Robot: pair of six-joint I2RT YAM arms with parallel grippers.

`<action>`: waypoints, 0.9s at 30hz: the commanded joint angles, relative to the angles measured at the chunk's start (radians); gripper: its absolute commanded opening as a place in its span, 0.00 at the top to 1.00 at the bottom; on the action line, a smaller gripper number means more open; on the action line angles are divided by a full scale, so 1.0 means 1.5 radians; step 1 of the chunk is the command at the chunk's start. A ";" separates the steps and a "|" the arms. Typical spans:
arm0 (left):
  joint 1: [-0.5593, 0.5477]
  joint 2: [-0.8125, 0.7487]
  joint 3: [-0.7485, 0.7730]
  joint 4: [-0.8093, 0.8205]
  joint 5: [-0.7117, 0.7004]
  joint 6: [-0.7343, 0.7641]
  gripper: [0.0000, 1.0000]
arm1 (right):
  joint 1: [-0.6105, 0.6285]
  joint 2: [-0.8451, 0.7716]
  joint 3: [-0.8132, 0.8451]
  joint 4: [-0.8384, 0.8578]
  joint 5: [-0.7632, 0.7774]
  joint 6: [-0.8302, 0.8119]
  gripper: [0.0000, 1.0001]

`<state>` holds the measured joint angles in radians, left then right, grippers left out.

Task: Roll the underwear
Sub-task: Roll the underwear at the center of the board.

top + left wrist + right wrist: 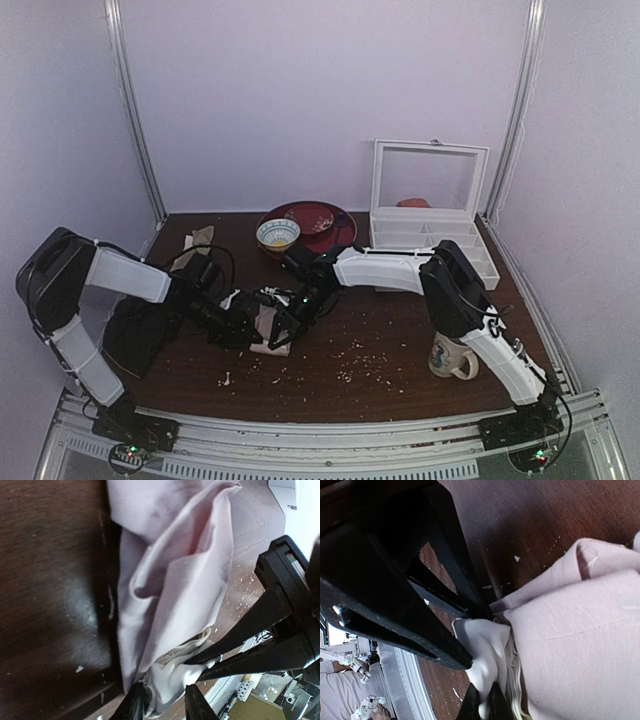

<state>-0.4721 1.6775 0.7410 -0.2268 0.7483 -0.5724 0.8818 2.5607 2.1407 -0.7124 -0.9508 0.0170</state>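
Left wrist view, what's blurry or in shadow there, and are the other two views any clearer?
Left wrist view: the underwear is evenly lit, folds readable; deep shadow covers the table beside it; the near jaws are blurred. Right wrist view: fabric sharp, the left gripper a dark mass near the lens. Top external view: dim, purple-tinted, the garment hard to make out.

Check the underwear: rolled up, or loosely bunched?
Loosely bunched, not rolled: the underwear lies in slack, uneven folds, its whitish waistband end pinched by the left gripper and right gripper.
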 commanded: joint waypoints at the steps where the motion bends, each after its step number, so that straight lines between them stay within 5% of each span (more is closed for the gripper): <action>1: -0.010 0.009 -0.016 0.054 0.025 -0.008 0.62 | 0.001 0.018 -0.015 -0.021 0.009 0.006 1.00; 5: -0.018 0.013 -0.018 0.062 0.029 -0.006 0.67 | 0.000 0.018 -0.015 -0.021 0.012 0.007 1.00; 13: -0.021 0.027 -0.016 0.058 0.031 -0.008 1.00 | 0.000 0.016 -0.017 -0.016 0.021 0.011 1.00; 27: -0.021 0.070 0.037 -0.053 -0.001 -0.004 1.00 | 0.000 -0.142 -0.212 0.193 0.130 0.039 0.82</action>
<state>-0.4931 1.7393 0.7788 -0.2310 0.7795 -0.5865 0.8806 2.4332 1.9202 -0.5323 -0.8810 0.0574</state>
